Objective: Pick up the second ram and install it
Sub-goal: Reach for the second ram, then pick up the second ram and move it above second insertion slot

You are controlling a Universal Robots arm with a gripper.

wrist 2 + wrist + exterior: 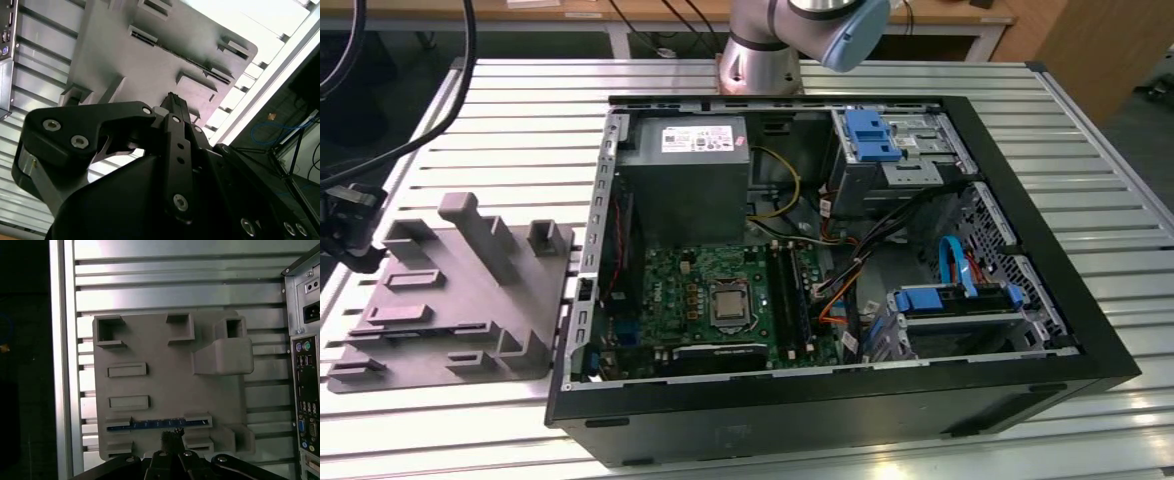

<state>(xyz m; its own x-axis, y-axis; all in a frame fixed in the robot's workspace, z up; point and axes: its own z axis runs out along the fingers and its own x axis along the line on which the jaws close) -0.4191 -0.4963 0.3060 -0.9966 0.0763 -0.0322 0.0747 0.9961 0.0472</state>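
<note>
Here, one second ram point(155, 424) stands on edge in a slot of the single grey holder point(165, 355), near the table point(165, 290) edge at the exterior view's left. One gripper point(172, 434) hangs over its middle, jaws drawn together, holding nothing. One open computer case point(854, 405) lies beside the holder, with bare slats around both.
</note>
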